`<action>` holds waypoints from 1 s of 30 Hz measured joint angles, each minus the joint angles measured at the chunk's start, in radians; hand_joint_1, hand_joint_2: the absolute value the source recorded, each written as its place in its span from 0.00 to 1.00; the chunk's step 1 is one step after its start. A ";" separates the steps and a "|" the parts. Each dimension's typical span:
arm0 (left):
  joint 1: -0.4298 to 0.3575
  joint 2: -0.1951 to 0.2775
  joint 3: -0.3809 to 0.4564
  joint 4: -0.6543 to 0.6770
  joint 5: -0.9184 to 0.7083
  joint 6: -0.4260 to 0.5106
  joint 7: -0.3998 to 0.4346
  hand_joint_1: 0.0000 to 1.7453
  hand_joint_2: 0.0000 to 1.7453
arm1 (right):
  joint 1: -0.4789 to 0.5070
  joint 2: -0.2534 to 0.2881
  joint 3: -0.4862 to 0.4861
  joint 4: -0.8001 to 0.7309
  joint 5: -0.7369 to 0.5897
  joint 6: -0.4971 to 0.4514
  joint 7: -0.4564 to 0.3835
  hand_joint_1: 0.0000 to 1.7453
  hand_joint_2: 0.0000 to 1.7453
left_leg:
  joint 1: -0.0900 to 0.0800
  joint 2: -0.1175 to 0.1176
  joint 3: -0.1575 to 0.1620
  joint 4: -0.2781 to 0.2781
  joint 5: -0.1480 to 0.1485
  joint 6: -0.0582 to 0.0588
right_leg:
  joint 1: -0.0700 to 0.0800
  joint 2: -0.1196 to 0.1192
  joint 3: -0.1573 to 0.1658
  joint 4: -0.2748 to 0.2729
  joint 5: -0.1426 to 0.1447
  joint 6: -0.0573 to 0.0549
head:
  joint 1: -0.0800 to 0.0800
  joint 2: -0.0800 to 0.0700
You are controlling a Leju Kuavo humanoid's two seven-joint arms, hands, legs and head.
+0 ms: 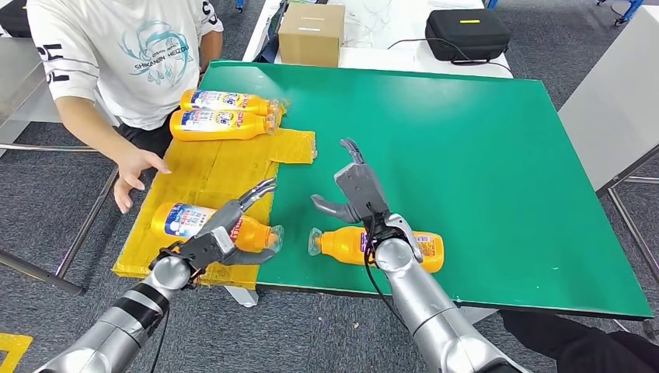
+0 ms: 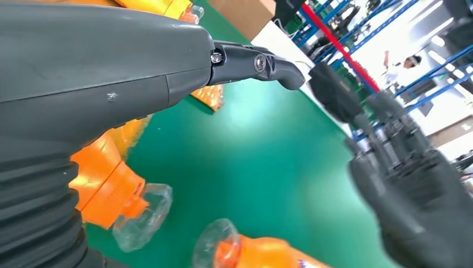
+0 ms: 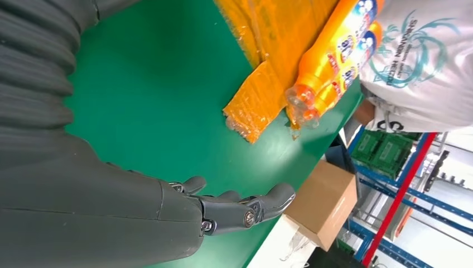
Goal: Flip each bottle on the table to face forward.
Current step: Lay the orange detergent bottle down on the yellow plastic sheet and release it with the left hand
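Observation:
Four orange bottles with blue-and-white labels lie on their sides on the green table. Two lie side by side at the far left, also seen in the right wrist view. A third bottle lies on the yellow plastic sheet. My left hand hovers over its neck end with the fingers stretched out. The fourth bottle lies at the near edge, partly under my right wrist. My right hand is above it, fingers spread, holding nothing.
A person in a white T-shirt stands at the far left, one hand at the yellow sheet's edge. A cardboard box and a black case sit on the white table beyond.

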 joint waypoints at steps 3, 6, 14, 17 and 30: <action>0.022 -0.004 0.038 -0.029 0.038 -0.019 0.000 0.00 1.00 | 0.002 -0.005 0.002 0.004 0.037 -0.016 0.025 0.00 1.00 | 0.000 0.000 0.000 0.000 0.000 0.000 | 0.000 0.000 0.000 0.000 0.000 0.000 | 0.000 0.000; 0.046 -0.021 0.099 -0.047 0.063 -0.038 0.000 0.00 1.00 | 0.012 -0.015 0.007 0.005 0.076 -0.031 0.054 0.00 1.00 | 0.000 0.000 0.000 0.000 0.000 0.000 | 0.000 0.000 0.000 0.000 0.000 0.000 | 0.000 0.000; 0.098 -0.143 0.339 -0.051 0.124 -0.070 0.104 0.00 1.00 | 0.145 -0.076 0.016 -0.068 0.300 -0.083 0.216 0.00 1.00 | 0.000 0.000 0.000 0.000 -0.001 0.000 | 0.000 0.000 0.000 -0.001 0.000 0.000 | 0.000 0.000; 0.107 -0.185 0.408 -0.051 0.148 -0.059 0.141 0.00 1.00 | 0.212 -0.106 0.016 -0.120 0.349 -0.082 0.247 0.00 1.00 | 0.000 -0.001 -0.001 0.000 -0.001 0.000 | 0.000 0.000 0.000 -0.001 0.000 0.000 | 0.000 0.000; 0.119 -0.247 0.477 -0.051 0.177 -0.057 0.171 0.00 1.00 | 0.300 -0.178 0.006 -0.229 0.489 -0.030 0.316 0.00 1.00 | 0.000 0.000 -0.001 0.000 -0.001 0.000 | 0.000 0.000 0.000 -0.001 0.000 0.000 | 0.000 0.000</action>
